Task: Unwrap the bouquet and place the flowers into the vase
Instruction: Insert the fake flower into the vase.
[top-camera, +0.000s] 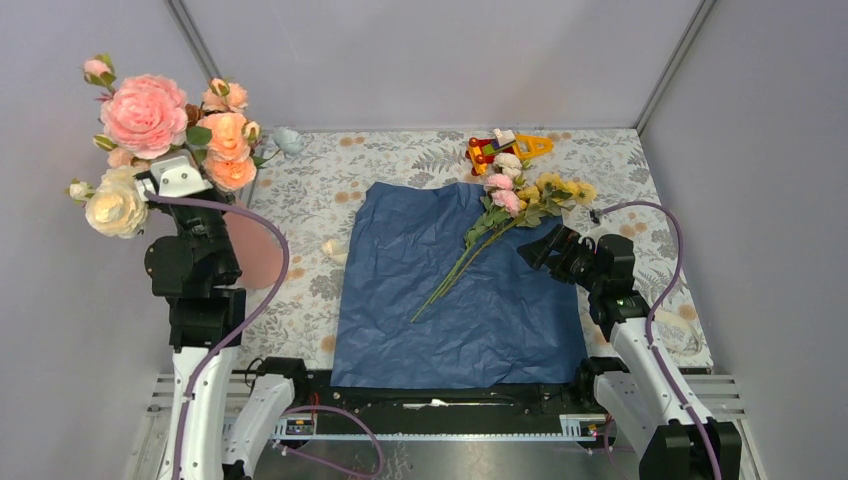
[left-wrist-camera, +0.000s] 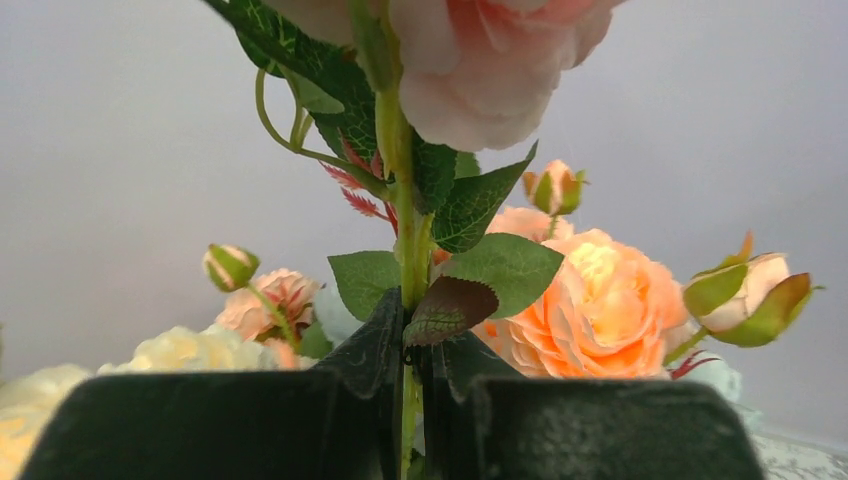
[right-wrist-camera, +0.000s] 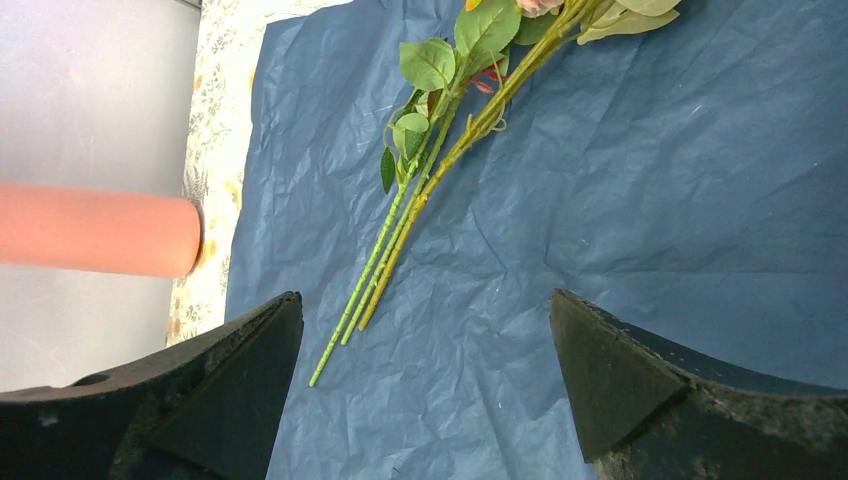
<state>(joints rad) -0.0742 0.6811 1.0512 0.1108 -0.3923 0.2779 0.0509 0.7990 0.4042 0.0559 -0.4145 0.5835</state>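
The bouquet lies unwrapped. Its crinkled blue paper (top-camera: 460, 300) (right-wrist-camera: 620, 200) is spread flat mid-table. The flowers (top-camera: 505, 205), small pink, yellow and cream roses, rest on it with their thin green stems (right-wrist-camera: 400, 225) pointing toward the near left. My right gripper (top-camera: 537, 250) (right-wrist-camera: 425, 300) hovers open over the paper, just right of the stems and holding nothing. The salmon-pink vase (top-camera: 258, 255) (right-wrist-camera: 100, 228) stands at the left, partly hidden by my left arm. Above it, my left gripper (top-camera: 180, 180) (left-wrist-camera: 410, 345) is shut on the green stem (left-wrist-camera: 412, 260) of one big pink bloom; the peach and cream blooms (top-camera: 150, 115) already stand in the vase.
A red-and-yellow toy (top-camera: 505, 150) sits at the back, right behind the rose heads. A small cream object (top-camera: 332, 248) lies on the floral tablecloth between the vase and the paper. Grey walls close in three sides.
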